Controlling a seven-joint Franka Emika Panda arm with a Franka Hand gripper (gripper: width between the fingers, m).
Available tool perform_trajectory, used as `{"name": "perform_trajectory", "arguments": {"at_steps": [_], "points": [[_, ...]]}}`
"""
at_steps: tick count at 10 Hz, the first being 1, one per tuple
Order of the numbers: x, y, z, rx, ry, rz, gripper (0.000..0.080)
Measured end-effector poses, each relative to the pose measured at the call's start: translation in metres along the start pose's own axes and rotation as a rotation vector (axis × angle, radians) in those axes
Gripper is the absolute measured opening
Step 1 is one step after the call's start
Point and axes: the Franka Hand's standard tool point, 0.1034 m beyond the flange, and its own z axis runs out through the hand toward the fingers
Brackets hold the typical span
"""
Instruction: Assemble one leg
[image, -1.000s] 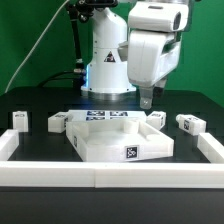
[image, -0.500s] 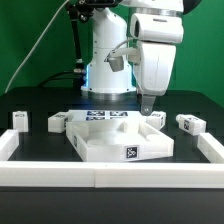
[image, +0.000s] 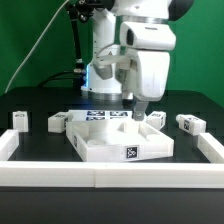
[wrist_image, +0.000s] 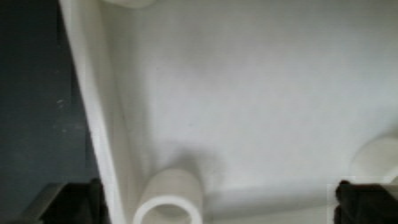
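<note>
The large white square panel (image: 110, 140) with raised rims lies in the middle of the table. My gripper (image: 139, 108) hangs just above its far right part, open and empty. In the wrist view the gripper (wrist_image: 221, 204) looks straight down on the panel (wrist_image: 249, 90); the dark fingertips (wrist_image: 71, 200) stand wide apart. A round socket (wrist_image: 171, 196) near the panel's rim lies between them. Small white legs with tags lie beside the panel: two at the exterior view's left (image: 18, 120) (image: 57, 122), two at its right (image: 155, 118) (image: 188, 124).
Long white border rails (image: 100, 176) fence the table's front and both sides. The robot's base (image: 108, 70) stands behind the panel. Marker tags (image: 100, 116) show at the panel's far edge. A second round socket (wrist_image: 374, 160) shows in the wrist view.
The arm has moved toward the exterior view's left and lowered slightly, from over the right-hand leg to over the panel. The wrist has turned. The parts have not moved.
</note>
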Motion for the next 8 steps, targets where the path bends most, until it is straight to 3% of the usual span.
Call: {"name": "perform_trajectory", "arguments": {"at_steps": [2, 6, 8], "points": [[-0.005, -0.01, 0.004, 0.015, 0.005, 0.018, 0.065], [-0.009, -0.012, 0.005, 0.017, 0.004, -0.006, 0.065], [-0.008, -0.039, 0.018, 0.03, 0.017, -0.018, 0.065]]}}
